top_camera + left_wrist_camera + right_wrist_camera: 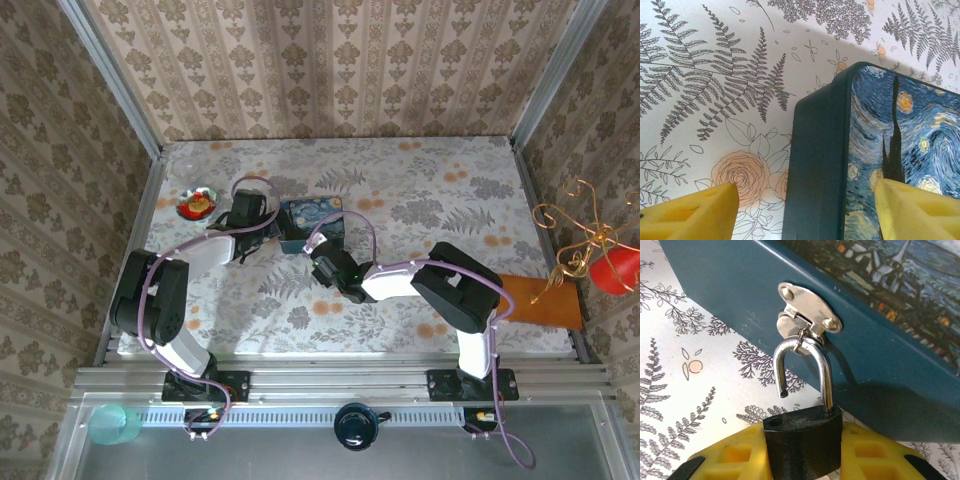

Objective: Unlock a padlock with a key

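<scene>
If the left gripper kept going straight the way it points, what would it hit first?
Most likely the blue tin: its dark side wall and lid edge lie straight ahead of the left gripper, between its open fingers. Height above it is unclear.

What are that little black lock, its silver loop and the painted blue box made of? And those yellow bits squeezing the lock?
The padlock body is matte black, either painted metal or plastic; I cannot tell which. Its shackle looks like polished steel, with mirror-like glints. The box is probably printed tin, its smooth teal side faintly scratched. The yellow fingers look like moulded plastic with hollow pockets.
</scene>
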